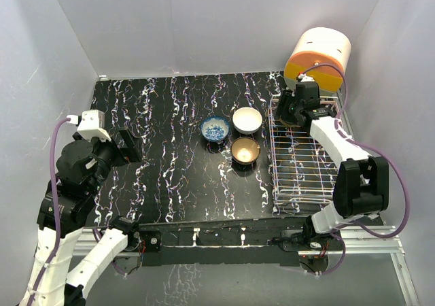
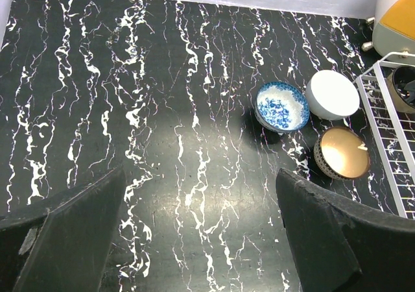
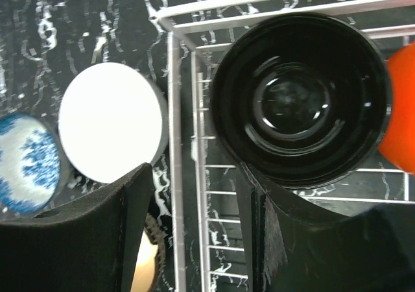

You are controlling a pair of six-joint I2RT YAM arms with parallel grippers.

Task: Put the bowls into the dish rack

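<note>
The silver wire dish rack [image 1: 299, 173] stands at the right. A bowl that is black inside [image 3: 301, 97] sits in the rack's far-left corner; it also shows in the left wrist view [image 2: 405, 87]. My right gripper [image 1: 297, 110] hovers over that corner, jaws open, straddling the rack's left wire side [image 3: 170, 143], its right finger [image 3: 292, 240] at the bowl's near rim. The white bowl [image 1: 247, 120], blue-and-white bowl [image 1: 215, 128] and tan-gold bowl [image 1: 245, 150] sit on the table left of the rack. My left gripper [image 1: 129, 146] is open and empty, well to the left.
An orange-and-cream drum-shaped box [image 1: 317, 56] stands behind the rack. A red-orange rounded shape [image 3: 399, 110] shows in the rack right of the black bowl; I cannot tell what it is. White walls enclose the black marbled table [image 1: 170, 115].
</note>
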